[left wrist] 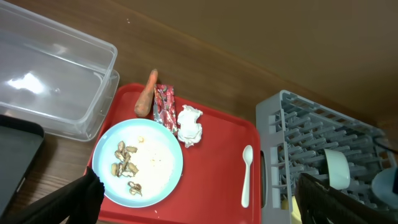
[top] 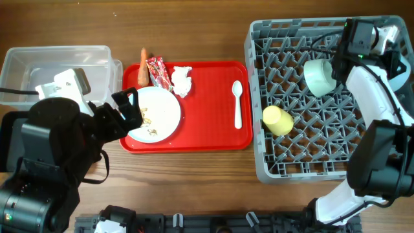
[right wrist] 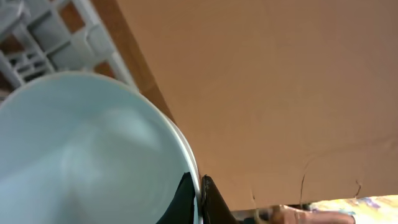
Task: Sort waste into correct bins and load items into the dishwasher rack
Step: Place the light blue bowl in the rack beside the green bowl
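The left fingers (left wrist: 81,199) are spread wide above the red tray (top: 213,133), which lies in the middle of the desk (top: 194,32). In the overhead view they hang over the left rim of the round blue plate (top: 158,110). The plate sits on the left part of the red tray, with beige food scraps (left wrist: 124,165) scattered on it towards its left side.

Along the far edge of that tray lie a small carrot (top: 143,70), half over the tray's rim, a red wrapper (top: 158,72) just beside it, and a crumpled white tissue (top: 182,80) next to the wrapper. A white spoon (top: 237,103) lies alone on the right part of the tray, its bowl end towards the far edge of the desk.

A clear plastic tub (top: 39,61) stands in the far left corner. A black tray (left wrist: 18,155) lies just on the near side of it, by the left edge, and is largely hidden by the arm in the overhead view.

The grey rack (top: 259,97) fills the right side of the desk. A yellow cup (top: 278,120) lies tipped on the pegs near the rack's left wall. Further in, towards the far right corner, is a pale green bowl (top: 320,76). The right fingers (right wrist: 181,202) are closed on the rim of a second bowl to its right, one inside and one outside.
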Robot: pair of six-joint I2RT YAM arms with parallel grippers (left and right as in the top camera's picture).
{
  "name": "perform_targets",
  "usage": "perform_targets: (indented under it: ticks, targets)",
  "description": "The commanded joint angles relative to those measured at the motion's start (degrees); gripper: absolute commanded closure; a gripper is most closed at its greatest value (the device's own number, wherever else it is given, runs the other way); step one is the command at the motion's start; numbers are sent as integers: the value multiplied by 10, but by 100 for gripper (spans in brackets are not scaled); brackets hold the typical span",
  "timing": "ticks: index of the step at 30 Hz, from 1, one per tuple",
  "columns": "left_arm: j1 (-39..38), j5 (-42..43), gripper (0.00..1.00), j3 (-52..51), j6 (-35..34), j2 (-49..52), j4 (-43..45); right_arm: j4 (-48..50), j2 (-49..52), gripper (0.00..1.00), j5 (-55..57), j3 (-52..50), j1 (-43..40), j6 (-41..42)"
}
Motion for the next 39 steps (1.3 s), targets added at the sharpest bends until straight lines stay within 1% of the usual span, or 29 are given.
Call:
perform_targets:
  ticks: [1, 5, 7, 9, 10, 11, 12, 14, 16, 18, 20, 21, 24, 25, 27, 28, 29, 31, 32, 34, 36, 37, 39]
  targets:
    - [3, -8, 0, 0, -1, -2, 2, 3, 9, 96, 3, -24, 4, -8]
    - [3, -8, 0, 0, -2, -2, 2, 42, 8, 96, 3, -24, 34, -65]
    - [3, -8, 0, 0, -2, -2, 2, 53, 9, 92, -12, -24, 59, -88]
    - [3, -8, 0, 0, -2, -2, 2, 53, 8, 87, -30, -24, 77, -94]
    - [3, -8, 0, 0, -2, -2, 1, 53, 8, 83, -29, -24, 82, -94]
    - [3, -8, 0, 0, -2, -2, 2, 53, 8, 73, -29, -24, 85, -94]
    - [3, -8, 0, 0, -1, -2, 1, 53, 8, 50, -28, -24, 87, -94]
    - [3, -8, 0, 0, -2, -2, 1, 54, 1, 41, -24, -24, 92, -78]
    - [3, -8, 0, 0, -2, -2, 2, 54, -16, 37, -40, -22, 99, -61]
    - [3, -8, 0, 0, -2, -2, 2, 61, -40, 36, -60, -20, 108, -60]
    - [3, -8, 0, 0, -2, -2, 2, 83, -73, 29, -65, -19, 124, -46]
    - [3, -8, 0, 0, -2, -2, 2, 90, -90, 28, -74, -16, 135, -47]
    - [3, -8, 0, 0, -2, -2, 1, 93, -148, 27, -90, -2, 194, -41]
    - [3, -8, 0, 0, -1, -2, 2, 88, -169, 27, -90, -2, 226, -34]
    - [3, -8, 0, 0, -2, -2, 1, 56, -195, 27, -111, -2, 284, -18]
    - [3, -8, 0, 0, -2, -2, 2, 19, -208, 27, -156, -2, 327, -4]
    - [3, -8, 0, 0, -2, -2, 2, -30, -215, 27, -240, -2, 376, 31]
    - [3, -8, 0, 0, -2, -2, 2, -86, -211, 27, -408, -3, 437, 88]
    - [3, -8, 0, 0, -2, -2, 1, -109, -200, 28, -523, -4, 464, 148]
    - [3, -8, 0, 0, -1, -2, 1, -129, -175, 32, -636, -5, 477, 240]
    - [3, -8, 0, 0, -2, -2, 2, -146, -141, 31, -666, -5, 476, 328]
    - [3, -8, 0, 0, -2, -2, 2, -153, -121, 28, -666, -5, 476, 359]
    - [3, -8, 0, 0, -2, -2, 2, -155, -79, 28, -666, -5, 476, 378]
